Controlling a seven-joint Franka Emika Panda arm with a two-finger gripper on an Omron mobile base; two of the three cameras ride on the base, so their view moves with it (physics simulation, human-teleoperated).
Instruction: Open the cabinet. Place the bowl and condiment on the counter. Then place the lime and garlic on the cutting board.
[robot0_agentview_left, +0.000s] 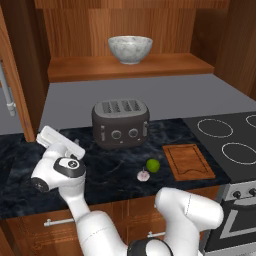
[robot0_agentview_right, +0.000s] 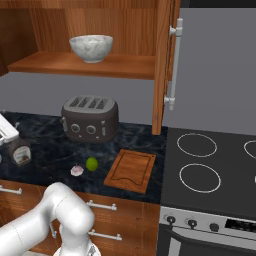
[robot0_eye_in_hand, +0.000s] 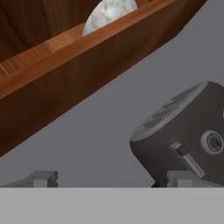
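Note:
The cabinet (robot0_agentview_left: 165, 65) stands open, its doors (robot0_agentview_right: 164, 60) swung out. On its shelf sits the marbled bowl (robot0_agentview_left: 130, 48) (robot0_agentview_right: 91, 47), and its rim (robot0_eye_in_hand: 109, 11) peeks over the shelf edge in the hand view. The condiment (robot0_agentview_right: 21, 152) stands on the dark counter (robot0_agentview_left: 115, 167) at the left. My gripper (robot0_agentview_right: 5, 131) (robot0_agentview_left: 60, 142) hovers just above the bottle, open and empty, fingertips (robot0_eye_in_hand: 43, 178) wide apart. The lime (robot0_agentview_left: 153, 165) (robot0_agentview_right: 91, 164) and garlic (robot0_agentview_left: 143, 175) (robot0_agentview_right: 77, 171) lie on the counter left of the cutting board (robot0_agentview_left: 187, 161) (robot0_agentview_right: 131, 170).
A dark toaster (robot0_agentview_left: 120, 122) (robot0_agentview_right: 90, 119) (robot0_eye_in_hand: 183, 135) stands mid-counter under the shelf. The black stovetop (robot0_agentview_left: 230, 135) (robot0_agentview_right: 210, 165) lies to the right. The left cabinet door (robot0_agentview_left: 10, 75) with its bar handle juts out over the counter's left end.

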